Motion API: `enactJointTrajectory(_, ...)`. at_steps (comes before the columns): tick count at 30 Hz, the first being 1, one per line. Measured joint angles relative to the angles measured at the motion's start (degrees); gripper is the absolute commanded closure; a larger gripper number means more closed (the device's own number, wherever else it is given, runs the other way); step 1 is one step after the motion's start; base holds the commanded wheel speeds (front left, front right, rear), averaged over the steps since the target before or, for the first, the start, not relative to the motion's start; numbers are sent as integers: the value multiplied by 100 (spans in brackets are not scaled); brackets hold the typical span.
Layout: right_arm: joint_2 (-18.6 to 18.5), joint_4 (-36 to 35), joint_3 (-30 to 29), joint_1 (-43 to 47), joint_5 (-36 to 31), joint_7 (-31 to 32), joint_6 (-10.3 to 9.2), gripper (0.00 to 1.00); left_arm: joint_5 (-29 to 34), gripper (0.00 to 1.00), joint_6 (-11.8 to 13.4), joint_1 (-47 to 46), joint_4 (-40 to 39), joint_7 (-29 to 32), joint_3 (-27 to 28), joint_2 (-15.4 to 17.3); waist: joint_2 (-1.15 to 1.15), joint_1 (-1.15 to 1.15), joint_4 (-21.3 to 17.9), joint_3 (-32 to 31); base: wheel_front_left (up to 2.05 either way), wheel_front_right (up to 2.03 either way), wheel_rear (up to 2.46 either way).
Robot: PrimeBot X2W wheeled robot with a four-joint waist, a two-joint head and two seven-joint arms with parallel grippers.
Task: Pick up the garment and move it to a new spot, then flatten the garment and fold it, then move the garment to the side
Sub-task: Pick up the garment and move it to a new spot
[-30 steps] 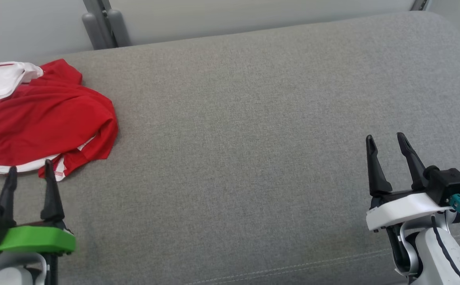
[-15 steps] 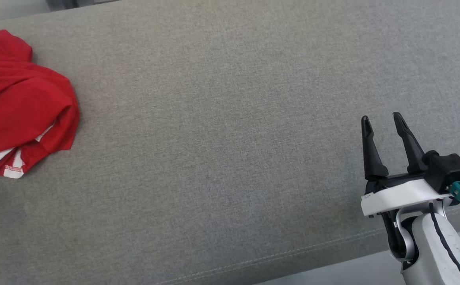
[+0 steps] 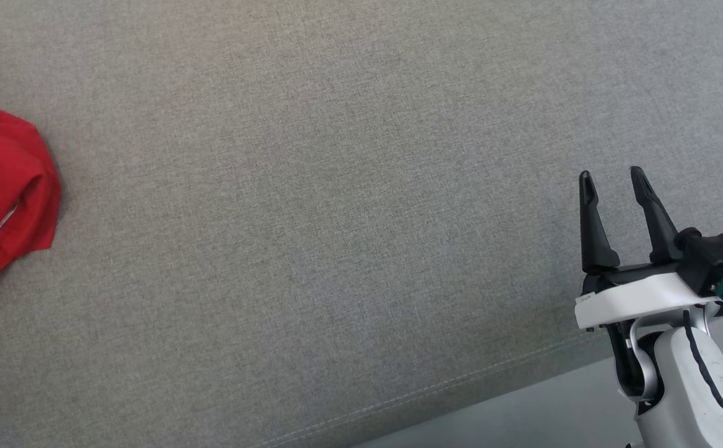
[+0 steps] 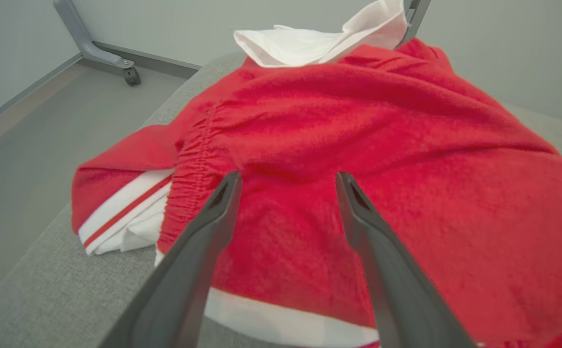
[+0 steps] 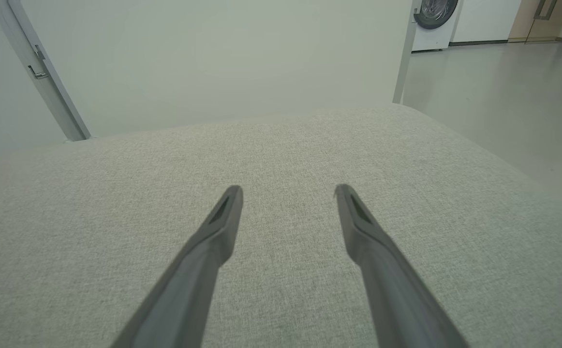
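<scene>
Both claws stand open and empty. The left claw (image 4: pixel 288 177) hangs close over the crumpled red-and-white garment (image 4: pixel 368 140), which lies at the grey fabric tabletop's (image 3: pixel 336 218) left end. The right claw (image 3: pixel 611 174) hangs over bare fabric, well apart.

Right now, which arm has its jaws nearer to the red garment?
Left. The left gripper points at the red garment from close by, jaws open over its cloth. The right gripper is far off across the grey cushion, jaws open above bare fabric.
</scene>
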Motion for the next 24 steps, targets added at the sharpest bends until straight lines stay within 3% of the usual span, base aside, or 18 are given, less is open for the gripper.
enactJointTrajectory(14, 26, -32, -21, -1, -48, 0, 101, 0, 40, 0, 92, -370, 483, -82, 76, 215, 0, 0, 79, 108, 0, 0, 0)
enactJointTrajectory(22, 71, -64, -40, -6, -87, 0, 119, 0, -11, 0, -12, -615, 688, -59, 93, 378, 0, 0, 29, 311, 0, 0, 0)
enactJointTrajectory(24, 93, -69, -59, -7, -87, 0, 119, 0, -21, 22, -38, -688, 756, -58, 93, 396, 0, 0, 11, 365, 0, 0, 0)
